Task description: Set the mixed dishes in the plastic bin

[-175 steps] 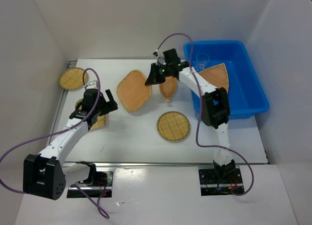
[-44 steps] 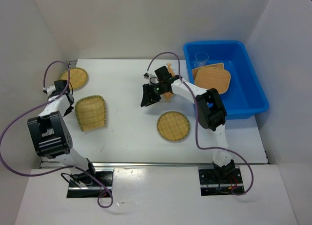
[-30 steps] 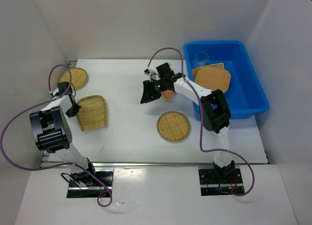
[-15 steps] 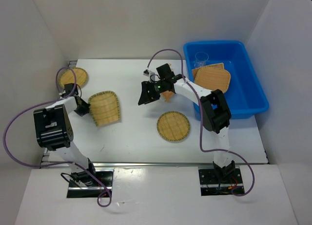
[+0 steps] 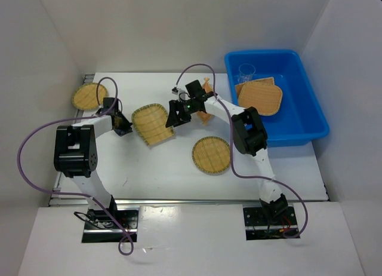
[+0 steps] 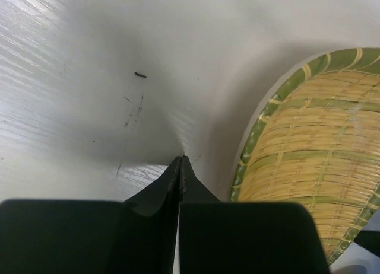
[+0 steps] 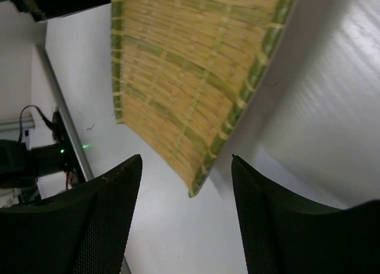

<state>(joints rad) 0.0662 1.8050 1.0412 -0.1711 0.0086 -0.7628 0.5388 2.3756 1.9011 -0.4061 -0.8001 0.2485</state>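
A tan fan-shaped woven tray (image 5: 152,123) lies flat on the white table, left of centre. My left gripper (image 5: 122,128) is shut and empty, its tip low on the table beside the tray's left edge (image 6: 314,161). My right gripper (image 5: 173,116) stands open at the tray's right edge, and a corner of the tray (image 7: 190,66) reaches between its fingers (image 7: 113,214). The blue plastic bin (image 5: 313,117) at the right holds a rounded-square tray (image 5: 260,98) and a clear cup (image 5: 247,71). A leaf tray (image 5: 205,117) is mostly hidden under the right arm.
One round woven tray (image 5: 89,95) sits at the table's far left, another (image 5: 212,155) lies near the middle front. White walls close in the table on the left, back and right. The left arm's purple cable loops over the left side.
My shut left gripper has swept right across the table, pushing the fan tray from the left side toward the middle. My right gripper has opened wider and now straddles the tray's corner.
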